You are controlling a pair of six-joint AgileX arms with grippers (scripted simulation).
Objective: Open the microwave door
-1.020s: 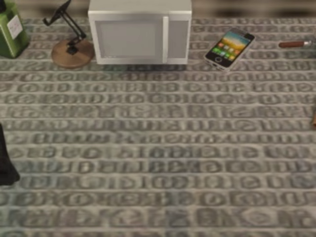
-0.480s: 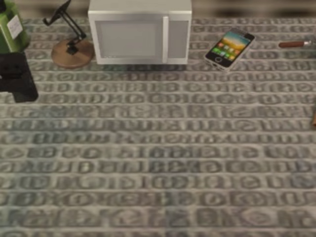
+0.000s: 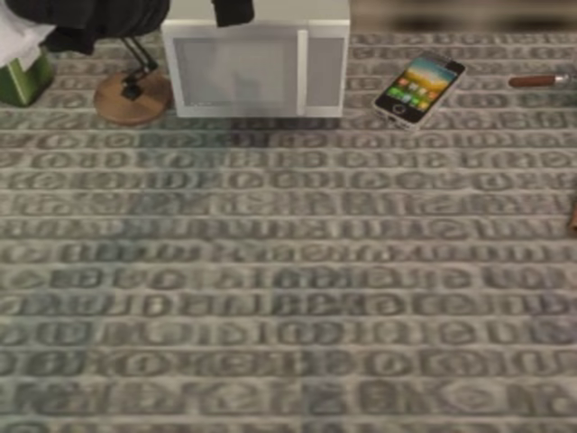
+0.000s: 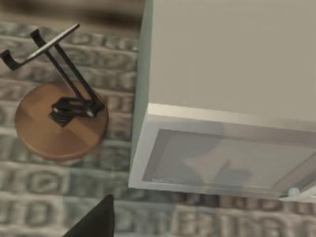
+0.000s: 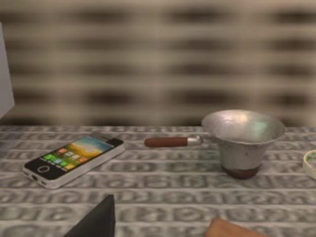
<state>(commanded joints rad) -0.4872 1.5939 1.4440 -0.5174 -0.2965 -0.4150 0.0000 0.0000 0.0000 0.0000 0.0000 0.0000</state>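
When you look for writing: you find none that reads. The phone (image 3: 419, 86) shows rows of coloured app icons, and the table (image 3: 288, 298) bears raised, letter-like marks that spell nothing.
Microwave door (image 3: 236, 72): it sits at the far side of the table, left of centre, on the front of the microwave (image 3: 255, 11). From above it lies flush with the box. You see a tiny line of print at its lower corner in the left wrist view, too small to read.
Control strip (image 3: 325, 70): plain grey, just right of the door, with no markings you can see.
Left gripper (image 3: 233, 11): it hangs over the microwave's top near the far edge. You cannot tell whether it is spread or pressed together, since only a dark tip shows.
Left arm (image 3: 90, 13): its dark bulk covers the top of the black stand (image 3: 132, 95) and part of the green box (image 3: 22, 77) at the far left.
Right gripper (image 5: 96, 222): it is out of the top view and only a dark sliver shows in its own wrist view. You cannot tell its state.
Metal pot (image 5: 244, 140): from above only its brown handle shows, cut off at the right edge.
Brown object (image 3: 573, 216): clipped by the right edge and hard to make out.
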